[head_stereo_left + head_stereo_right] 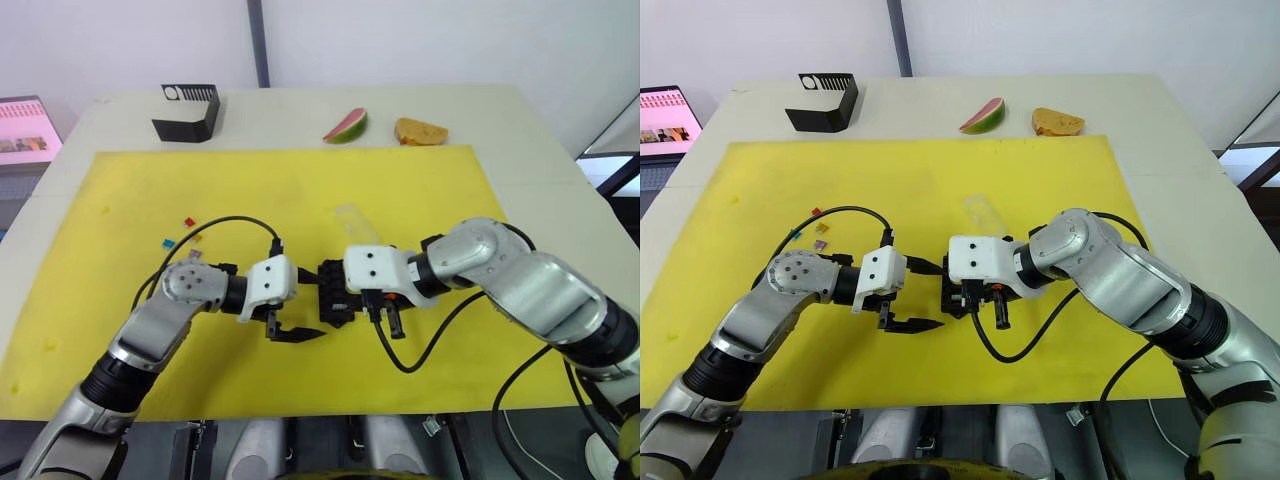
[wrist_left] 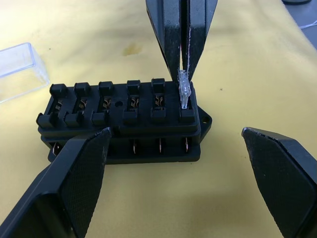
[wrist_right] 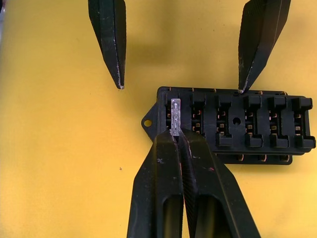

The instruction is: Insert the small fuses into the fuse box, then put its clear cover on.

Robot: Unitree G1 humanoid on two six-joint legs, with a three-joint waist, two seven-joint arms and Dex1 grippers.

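The right gripper (image 3: 177,136) is pinching a whitish fuse (image 3: 175,116) between its closed fingers and is holding it upright in the end slot of the fuse box (image 2: 124,119). The box is lying on the yellow mat (image 1: 300,200) on the surface. The left gripper (image 2: 173,163) is standing wide open just beside the box, holding nothing. The clear cover (image 2: 20,69) is lying near the box. Some small fuses (image 1: 815,230) are lying close together, near the left arm.

The right gripper (image 1: 392,322) hides part of the fuse box (image 1: 335,296); the clear cover (image 2: 21,69) is cut off.
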